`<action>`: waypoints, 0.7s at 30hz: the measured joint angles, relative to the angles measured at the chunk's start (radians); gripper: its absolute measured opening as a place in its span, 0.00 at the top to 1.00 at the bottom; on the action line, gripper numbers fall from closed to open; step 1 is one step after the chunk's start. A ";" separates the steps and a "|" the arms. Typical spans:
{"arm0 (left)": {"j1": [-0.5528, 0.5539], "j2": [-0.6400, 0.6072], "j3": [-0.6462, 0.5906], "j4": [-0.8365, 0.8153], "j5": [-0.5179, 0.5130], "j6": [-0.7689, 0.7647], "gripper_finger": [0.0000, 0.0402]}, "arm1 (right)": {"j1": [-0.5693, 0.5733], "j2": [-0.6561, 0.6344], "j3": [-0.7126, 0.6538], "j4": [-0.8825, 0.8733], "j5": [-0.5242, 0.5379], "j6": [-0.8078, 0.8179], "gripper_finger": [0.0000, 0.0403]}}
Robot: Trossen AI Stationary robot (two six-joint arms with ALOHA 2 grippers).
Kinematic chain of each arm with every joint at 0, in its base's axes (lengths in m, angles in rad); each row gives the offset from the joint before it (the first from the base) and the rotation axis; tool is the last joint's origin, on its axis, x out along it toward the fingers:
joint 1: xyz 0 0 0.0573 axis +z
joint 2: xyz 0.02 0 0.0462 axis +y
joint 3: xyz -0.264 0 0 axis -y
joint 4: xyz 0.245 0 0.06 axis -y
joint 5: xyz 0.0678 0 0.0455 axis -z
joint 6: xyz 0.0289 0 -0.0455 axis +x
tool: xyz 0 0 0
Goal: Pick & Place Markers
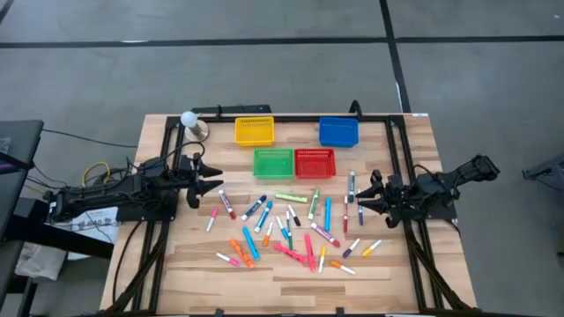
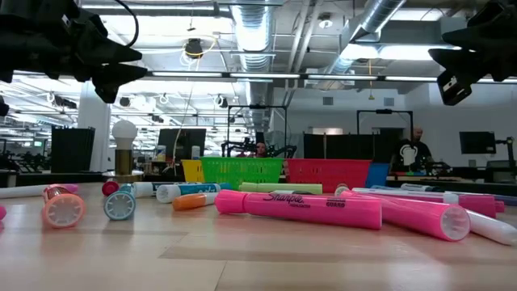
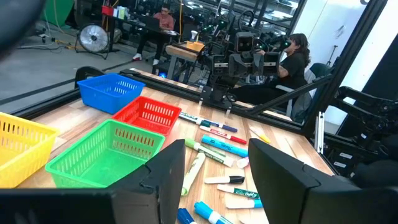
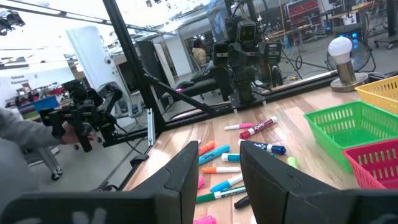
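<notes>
Markers (image 1: pixel 286 231) scattered mid-table, below the baskets (image 1: pixel 294 162). Left gripper (image 1: pixel 211 182) and right gripper (image 1: pixel 357 204) hovering at either edge of the pile, fingers spread, empty. Probably light, stiff, slick-barrelled; best pinched mid-barrel, across the width.

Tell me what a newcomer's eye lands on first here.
A bright scatter of short coloured markers lies across the middle of the wooden table. Behind it sit four small mesh baskets: yellow, blue, green, red. The left gripper and right gripper flank the pile, both open and empty.
</notes>
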 joint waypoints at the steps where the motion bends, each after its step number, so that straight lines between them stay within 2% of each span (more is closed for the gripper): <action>1: 0.000 0.000 0.000 0.000 0.000 0.000 0.56 | 0.000 0.000 0.000 0.000 0.000 0.000 0.73; 15: 0.000 0.000 0.000 0.000 0.000 0.000 0.56 | 0.000 0.000 0.000 0.007 0.001 0.002 0.73; 21: 0.000 0.000 0.000 0.000 0.000 -0.005 0.56 | -0.008 0.000 -0.001 0.069 0.040 0.153 0.73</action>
